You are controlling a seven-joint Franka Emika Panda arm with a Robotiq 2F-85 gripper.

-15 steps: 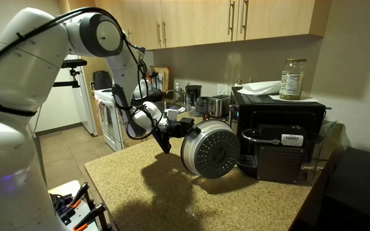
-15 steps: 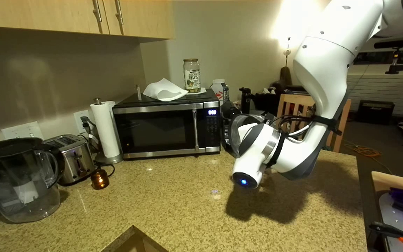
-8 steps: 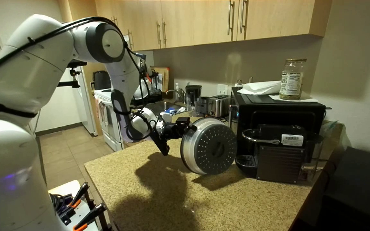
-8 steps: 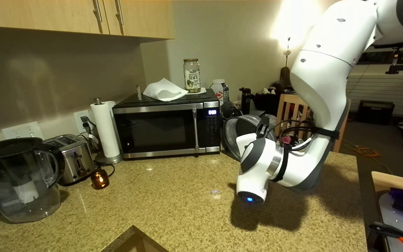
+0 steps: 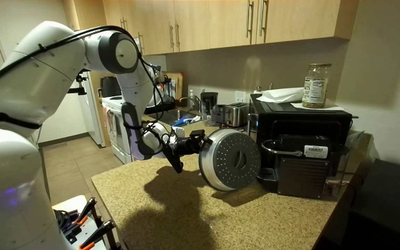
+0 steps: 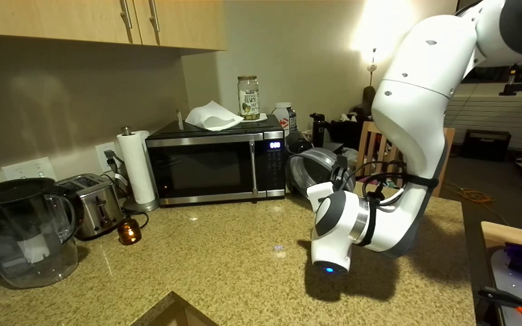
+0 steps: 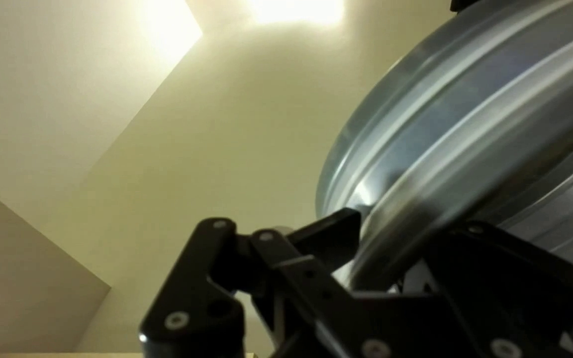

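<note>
From far off I see pale wooden cupboards [image 5: 290, 21] on the kitchen wall [image 5: 217, 73], a white stove [image 5: 119, 132] on the tan tiled floor [image 5: 76, 163], a wooden chair [image 6: 383, 128], and a bright glow [image 6: 381, 27] on another wall [image 6: 324, 77]

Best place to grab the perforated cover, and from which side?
Probably the rim, coming from the open side opposite the perforated face: the cover is hollow and tipped on its side, so the rim should fit between the fingers, one inside, one outside, just as the gripper holds it.
</note>
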